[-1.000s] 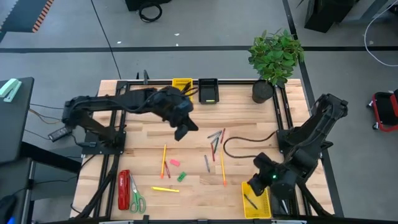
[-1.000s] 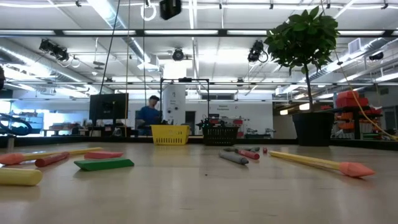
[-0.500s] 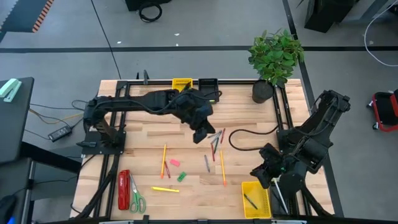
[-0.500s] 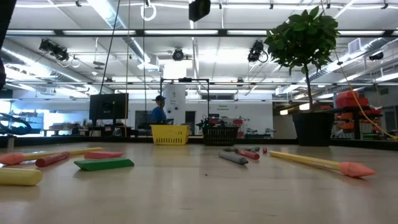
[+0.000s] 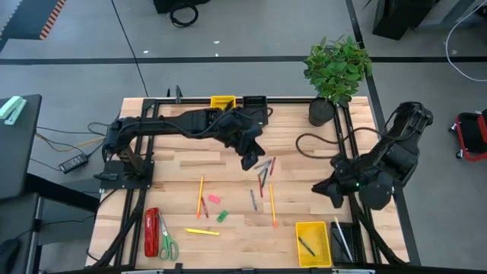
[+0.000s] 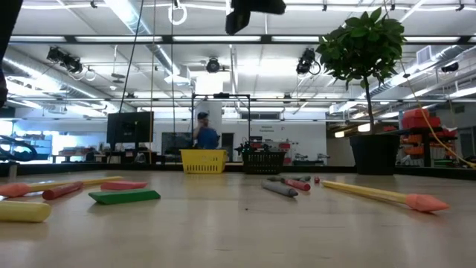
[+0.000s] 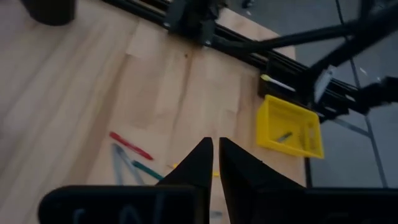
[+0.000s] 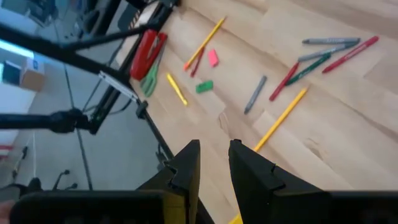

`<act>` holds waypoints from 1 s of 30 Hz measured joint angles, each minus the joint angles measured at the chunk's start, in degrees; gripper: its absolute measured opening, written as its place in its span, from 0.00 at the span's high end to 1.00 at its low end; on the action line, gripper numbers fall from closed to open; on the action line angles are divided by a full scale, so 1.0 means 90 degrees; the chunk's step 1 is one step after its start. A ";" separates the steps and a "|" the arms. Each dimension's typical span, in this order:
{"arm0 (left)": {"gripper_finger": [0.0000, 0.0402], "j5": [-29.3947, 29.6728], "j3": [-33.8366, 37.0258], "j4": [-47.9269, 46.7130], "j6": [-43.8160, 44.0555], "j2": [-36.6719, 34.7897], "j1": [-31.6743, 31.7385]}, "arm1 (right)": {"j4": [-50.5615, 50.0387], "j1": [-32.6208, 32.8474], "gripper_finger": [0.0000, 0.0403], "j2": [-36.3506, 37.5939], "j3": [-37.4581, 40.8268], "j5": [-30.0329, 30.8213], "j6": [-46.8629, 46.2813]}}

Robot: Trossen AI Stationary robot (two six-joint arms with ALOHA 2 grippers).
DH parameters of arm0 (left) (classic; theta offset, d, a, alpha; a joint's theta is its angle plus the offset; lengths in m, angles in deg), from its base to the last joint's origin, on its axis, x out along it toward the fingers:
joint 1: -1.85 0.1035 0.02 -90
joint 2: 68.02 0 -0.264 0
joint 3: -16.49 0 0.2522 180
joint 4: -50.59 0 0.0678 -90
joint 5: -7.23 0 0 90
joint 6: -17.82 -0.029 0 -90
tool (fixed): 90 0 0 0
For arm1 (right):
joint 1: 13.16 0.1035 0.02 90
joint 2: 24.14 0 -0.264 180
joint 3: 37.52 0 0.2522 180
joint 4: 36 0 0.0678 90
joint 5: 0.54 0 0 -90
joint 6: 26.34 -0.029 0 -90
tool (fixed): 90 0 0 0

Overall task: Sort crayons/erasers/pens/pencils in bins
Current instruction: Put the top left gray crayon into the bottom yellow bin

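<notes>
Left hand [image 5: 248, 160], fingers together and empty, hangs above red, grey, green crayons [image 5: 263, 169].

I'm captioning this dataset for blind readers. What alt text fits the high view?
Overhead, the left gripper, shut and empty, hangs over the wooden table beside scattered crayons. The right gripper hangs empty near the table's right edge, not far from a yellow plastic bin holding a black pen.
</notes>
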 joint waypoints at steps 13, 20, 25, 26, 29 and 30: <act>0.89 -0.0658 0.0004 -0.0108 -0.0281 0.0423 0.0443 | -0.0445 -0.0964 0.77 0.0075 0.0000 0.0115 0.0475; 0.86 -0.0511 0.0000 -0.0314 -0.0639 0.1078 0.0375 | -0.0398 -0.1484 0.77 0.0191 0.0000 0.0081 0.0503; 0.84 -0.0351 0.0010 -0.0414 -0.0804 0.1623 0.0346 | -0.0379 -0.1694 0.77 0.0214 0.0000 0.0049 0.0379; 0.84 -0.0338 0.0010 -0.0380 -0.0839 0.1689 0.0355 | -0.0373 -0.1701 0.77 0.0214 0.0000 0.0034 0.0339; 0.83 -0.0333 0.0005 -0.0380 -0.0846 0.1886 0.0383 | -0.0354 -0.1701 0.77 0.0207 0.0000 0.0017 0.0361; 0.82 -0.0322 0.0006 -0.0406 -0.0882 0.1942 0.0395 | -0.0359 -0.1701 0.77 0.0205 0.0002 0.0010 0.0432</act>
